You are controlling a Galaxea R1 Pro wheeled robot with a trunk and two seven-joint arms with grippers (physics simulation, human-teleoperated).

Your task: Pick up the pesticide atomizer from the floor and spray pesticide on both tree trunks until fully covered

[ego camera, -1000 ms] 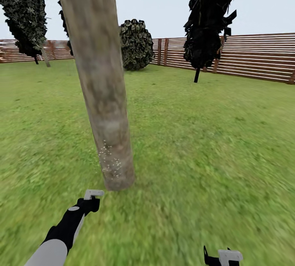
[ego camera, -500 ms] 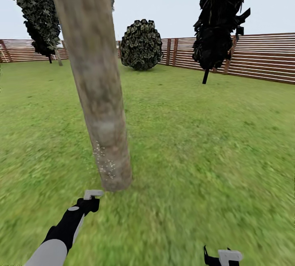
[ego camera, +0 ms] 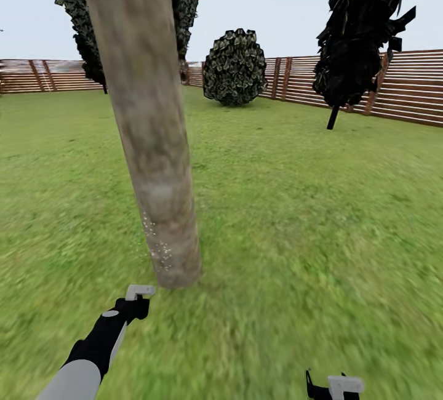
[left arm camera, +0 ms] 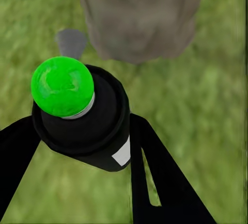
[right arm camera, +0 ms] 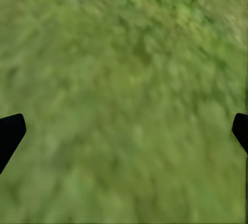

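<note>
Left claw (left arm camera: 88, 146): clenched on the pesticide atomizer (left arm camera: 82, 118), one black finger on each side of the dark bottle body. The knob on the bottle's top reads green here; a white label patch sits on its near lower edge. In the head view the left claw (ego camera: 136, 299) sits low and left of centre, hanging over the grass just short of the foot of the tree trunk (ego camera: 144, 117).

Right claw (right arm camera: 124, 131): released, its two dark fingertips far apart at the edges of the frame with only blurred lawn between them. In the head view the right claw (ego camera: 335, 386) shows at the near right edge, well apart from the trunk.

Trunk: thick, grey-brown, mottled, leaning slightly to the left as it rises. Directly ahead of the atomizer, close, with nothing between them. In the left wrist view its base (left arm camera: 139, 17) stands just beyond the bottle. A patch of pesticide (ego camera: 157, 243), fine white specks, clings to the lower left side of the bark; the bark higher up looks bare.

Surroundings: grass lawn (ego camera: 307, 215) on all sides. Far centre, a round dark-leaved bush (ego camera: 235, 68). Far right, a thin-stemmed dark columnar tree (ego camera: 363, 24). Far left, behind the trunk, another dark-leaved tree (ego camera: 80, 12). A brown slatted wooden fence (ego camera: 406, 86) closes the far side.
</note>
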